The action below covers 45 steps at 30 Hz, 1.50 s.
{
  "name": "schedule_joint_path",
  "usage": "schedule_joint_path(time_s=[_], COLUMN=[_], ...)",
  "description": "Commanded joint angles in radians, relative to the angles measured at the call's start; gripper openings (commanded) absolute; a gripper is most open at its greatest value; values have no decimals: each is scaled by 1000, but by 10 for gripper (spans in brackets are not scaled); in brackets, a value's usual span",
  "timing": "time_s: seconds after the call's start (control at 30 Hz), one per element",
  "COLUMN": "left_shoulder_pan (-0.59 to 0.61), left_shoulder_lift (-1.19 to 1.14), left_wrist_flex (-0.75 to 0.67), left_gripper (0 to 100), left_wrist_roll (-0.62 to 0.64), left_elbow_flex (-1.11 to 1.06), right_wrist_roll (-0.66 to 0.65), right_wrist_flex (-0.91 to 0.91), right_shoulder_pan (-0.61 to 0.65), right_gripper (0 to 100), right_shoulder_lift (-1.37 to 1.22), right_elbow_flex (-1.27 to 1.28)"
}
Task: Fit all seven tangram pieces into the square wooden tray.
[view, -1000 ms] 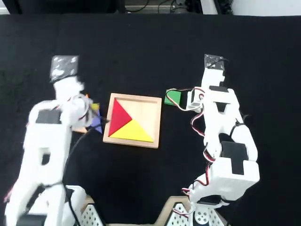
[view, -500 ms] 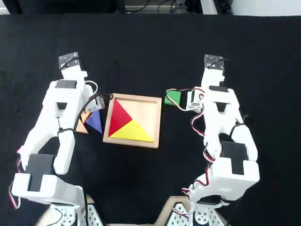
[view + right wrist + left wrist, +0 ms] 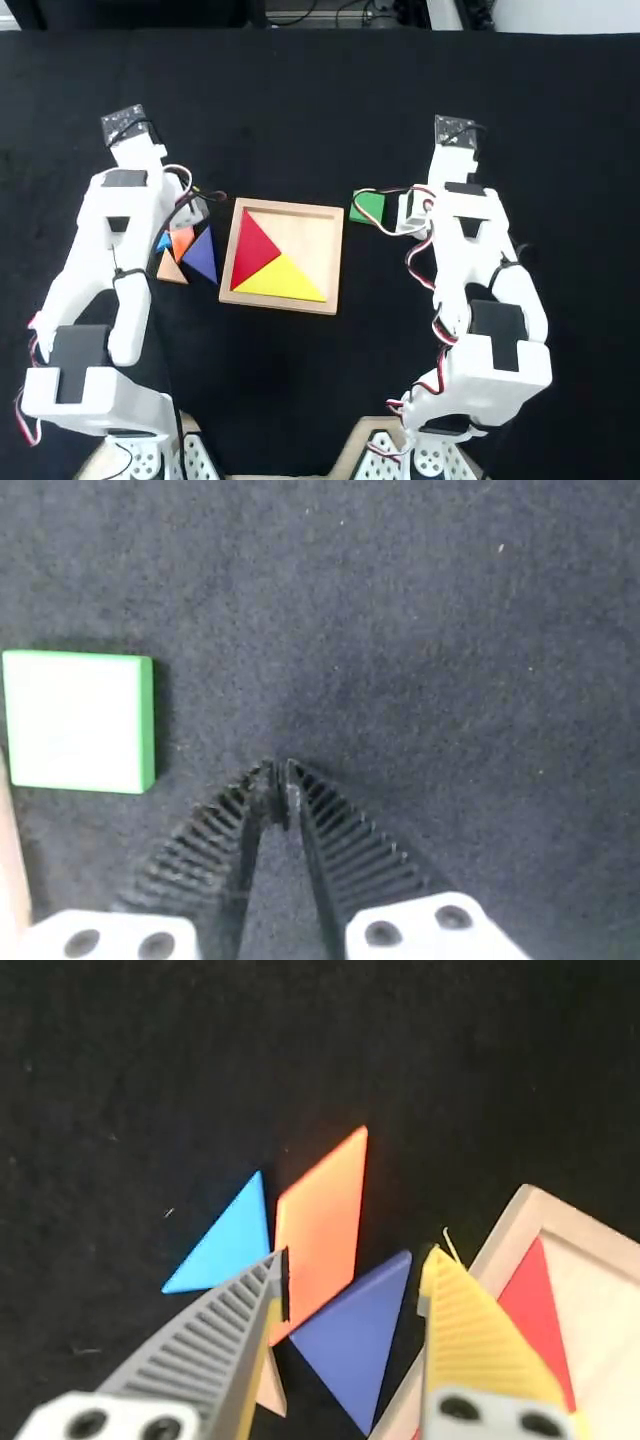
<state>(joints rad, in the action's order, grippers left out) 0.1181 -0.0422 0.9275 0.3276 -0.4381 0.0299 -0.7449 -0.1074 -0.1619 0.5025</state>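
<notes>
- The left gripper (image 3: 355, 1260) is open, with a wide gap between its grey finger (image 3: 215, 1345) and its yellow finger (image 3: 470, 1340). It holds nothing and hangs over a cluster of loose pieces on the black cloth (image 3: 320, 100).
- The light blue triangle (image 3: 225, 1245) lies outside the gap, past the grey finger's tip on its outer side. It lies edge to edge with the orange piece.
- The orange parallelogram (image 3: 320, 1220) lies just ahead of the grey fingertip and stretches away from the gripper.
- The tan triangle (image 3: 268, 1390) lies under the grey finger and is partly hidden by it.
- The dark blue triangle (image 3: 350, 1345) lies in the gap between the two fingers, touching the orange piece.
- The tray (image 3: 510, 1220) lies just outside the yellow finger, and its near rim runs alongside the dark blue triangle.
- The red triangle (image 3: 255, 248) and the yellow triangle (image 3: 280, 278) sit edge to edge in the tray, on the side towards the left gripper. Bare wood shows on the side towards the right gripper.
- The green square (image 3: 75, 720) lies flat on the cloth between the tray and the right gripper, near its tips but apart from them.
- The right gripper (image 3: 277, 780) is closed, its tips together with nothing between them, low over bare cloth.
</notes>
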Motion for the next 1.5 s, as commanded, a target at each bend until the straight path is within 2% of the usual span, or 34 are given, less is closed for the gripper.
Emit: schedule_joint_path(time_s=[0.0, 0.13, 0.4, 0.6, 0.87, 1.17, 1.47], left_shoulder_pan=[-38, -70, -30, -27, -27, 30, 33], left_shoulder_lift=[20, 11, -66, -110, -34, 57, -57], left_wrist_flex=[-14, -17, -69, -63, 6, -101, -104], left_gripper=[224, 224, 224, 224, 224, 224, 224], left_wrist_roll=[-2, -2, -2, 5, 6, 5, 5], left_elbow_flex=[7, 16, 35, 51, 48, -31, 15], right_wrist_roll=[0, 0, 0, 0, 0, 0, 0], right_wrist_flex=[14, 14, 14, 14, 14, 14, 14], right_shoulder_pan=[15, 15, 34, 35, 38, 38, 40], right_gripper=[11, 11, 11, 11, 11, 11, 11], right_shoulder_lift=[44, 44, 44, 44, 44, 44, 44], right_elbow_flex=[2, 2, 10, 12, 12, 12, 12])
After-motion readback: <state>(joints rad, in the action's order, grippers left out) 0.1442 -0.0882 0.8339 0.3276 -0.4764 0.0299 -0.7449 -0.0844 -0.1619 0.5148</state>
